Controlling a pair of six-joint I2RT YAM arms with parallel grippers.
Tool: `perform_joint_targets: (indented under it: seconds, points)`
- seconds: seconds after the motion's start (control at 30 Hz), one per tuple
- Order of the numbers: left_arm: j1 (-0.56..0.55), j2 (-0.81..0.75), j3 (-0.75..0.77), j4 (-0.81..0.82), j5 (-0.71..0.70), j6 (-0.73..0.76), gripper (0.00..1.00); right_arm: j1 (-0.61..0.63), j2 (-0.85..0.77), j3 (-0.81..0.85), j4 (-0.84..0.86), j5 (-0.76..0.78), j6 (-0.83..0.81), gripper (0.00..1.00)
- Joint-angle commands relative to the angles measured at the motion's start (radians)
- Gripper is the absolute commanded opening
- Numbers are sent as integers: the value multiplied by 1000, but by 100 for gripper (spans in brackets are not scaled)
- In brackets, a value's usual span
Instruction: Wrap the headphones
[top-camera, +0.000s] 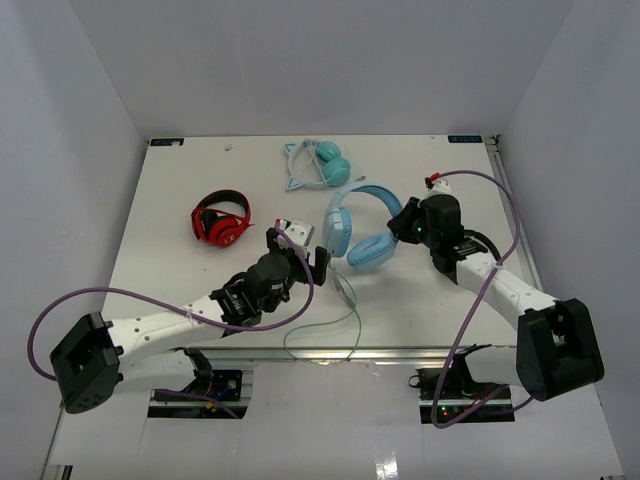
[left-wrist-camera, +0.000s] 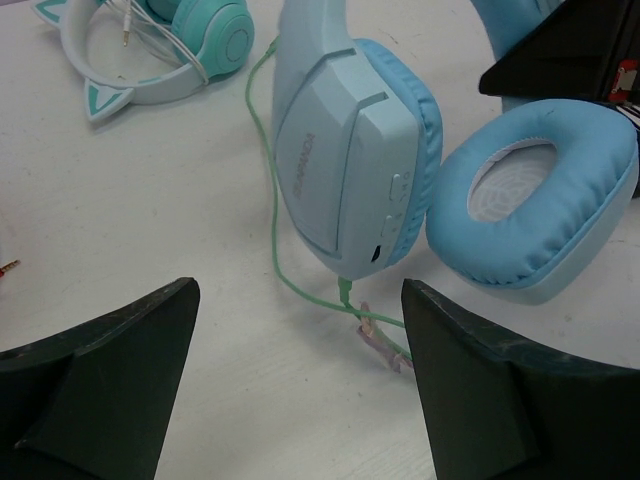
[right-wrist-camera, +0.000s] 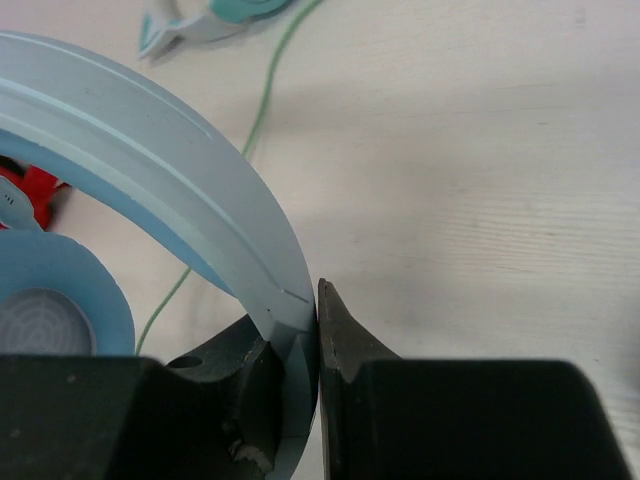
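My right pincer (right-wrist-camera: 295, 320) is shut on the headband (right-wrist-camera: 150, 170) of the headphones (top-camera: 355, 225), which are held up above mid-table (top-camera: 400, 300), cups turned toward my left arm; my left pincer (left-wrist-camera: 298, 290) stands open and empty, just short of the nearer cup (left-wrist-camera: 350, 160); the cable (left-wrist-camera: 275, 250) leaves that cup's lower end and runs past my left fingers toward the near edge; the left arm is nearer it, I judge.

Pinching the light-blue headphones (right-wrist-camera: 62, 290) by the headband (right-wrist-camera: 150, 150) in the right hand (right-wrist-camera: 295, 332), pale-green cable (right-wrist-camera: 268, 90) on the table (right-wrist-camera: 480, 180) beyond the headband.
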Motion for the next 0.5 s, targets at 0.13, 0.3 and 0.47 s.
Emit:
perform_joint_targets:
  seconds: [0.13,0.3,0.47]
  points:
    - [-1,-287,151,-93,391,-67,89,-23,-145,131,28,-575,17,8]
    - [-1,-422,285,-177,531,0,84,-22,-239,166,153,-892,167,8]
    - [-1,-479,300,-150,584,131,91,-22,-332,167,307,-1059,335,8]
